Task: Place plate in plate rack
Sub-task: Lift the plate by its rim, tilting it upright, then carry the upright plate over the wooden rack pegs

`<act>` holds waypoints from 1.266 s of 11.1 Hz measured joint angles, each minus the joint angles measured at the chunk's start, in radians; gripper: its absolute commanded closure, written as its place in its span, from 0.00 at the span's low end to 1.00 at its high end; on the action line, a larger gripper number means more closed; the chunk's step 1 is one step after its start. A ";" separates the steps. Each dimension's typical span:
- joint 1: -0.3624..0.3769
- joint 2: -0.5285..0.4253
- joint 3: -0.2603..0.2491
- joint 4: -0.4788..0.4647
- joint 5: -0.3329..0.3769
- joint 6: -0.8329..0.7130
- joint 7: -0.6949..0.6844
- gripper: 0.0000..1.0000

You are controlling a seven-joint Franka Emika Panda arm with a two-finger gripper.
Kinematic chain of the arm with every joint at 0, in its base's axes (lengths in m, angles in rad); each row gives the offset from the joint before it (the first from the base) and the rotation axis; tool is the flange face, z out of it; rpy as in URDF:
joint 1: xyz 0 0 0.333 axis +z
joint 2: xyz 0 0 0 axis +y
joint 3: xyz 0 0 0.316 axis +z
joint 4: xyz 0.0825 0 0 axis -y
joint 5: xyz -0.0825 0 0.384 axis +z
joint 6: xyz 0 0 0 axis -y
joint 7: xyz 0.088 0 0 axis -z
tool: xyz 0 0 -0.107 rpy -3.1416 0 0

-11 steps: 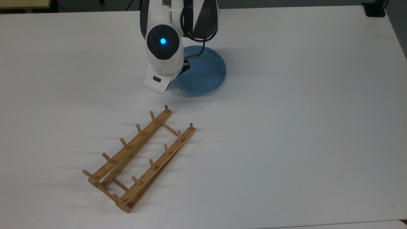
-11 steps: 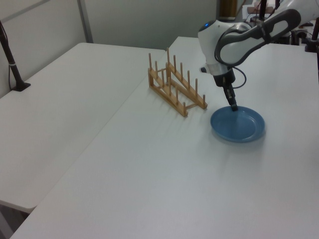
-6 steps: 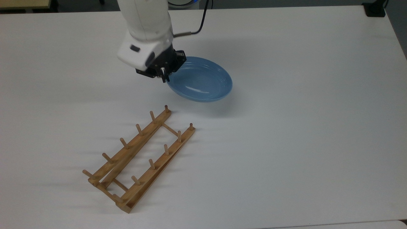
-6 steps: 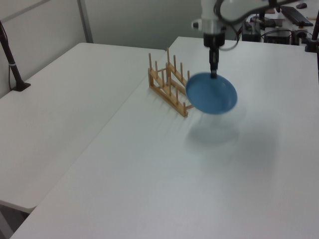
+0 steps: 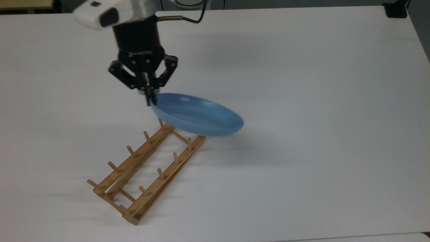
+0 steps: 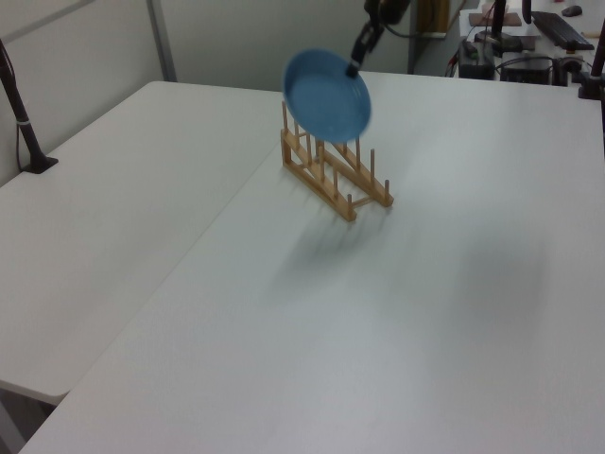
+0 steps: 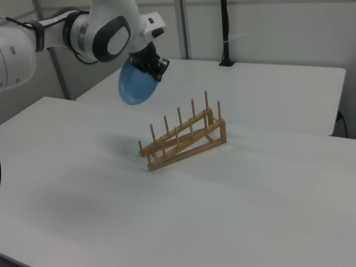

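The light-blue plate (image 5: 198,116) hangs in the air, tilted on edge, held by its rim in my gripper (image 5: 149,96), which is shut on it. In the top view it hovers over the upper end of the wooden plate rack (image 5: 147,169). From the left view the plate (image 6: 327,96) sits high above the rack (image 6: 334,167), with the gripper (image 6: 356,66) at its upper right rim. In the right view the plate (image 7: 135,85) hangs up and to the left of the rack (image 7: 183,139), apart from its pegs, and the gripper (image 7: 149,68) grips its upper edge.
The rack stands on a white table (image 5: 319,117). A second white table (image 6: 113,208) adjoins it on the left view's left, with a black clamp post (image 6: 24,123). Dark equipment and cables (image 6: 529,38) stand behind the table in the left view.
The gripper has lifted the plate higher and carried it from beside the rack to above the rack's end, tilting it more steeply. The rack has not moved.
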 measured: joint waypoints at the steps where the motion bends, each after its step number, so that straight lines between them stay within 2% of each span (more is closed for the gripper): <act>1: -0.003 0.002 -0.013 0.000 0.001 0.084 0.001 1.00; 6: -0.009 0.029 -0.089 -0.033 -0.003 0.487 -0.060 1.00; 9: -0.009 0.069 -0.130 -0.067 -0.005 0.567 -0.124 1.00; 12: -0.010 0.121 -0.170 -0.085 -0.008 0.735 -0.133 1.00; 14: -0.010 0.134 -0.178 -0.086 -0.008 0.752 -0.133 1.00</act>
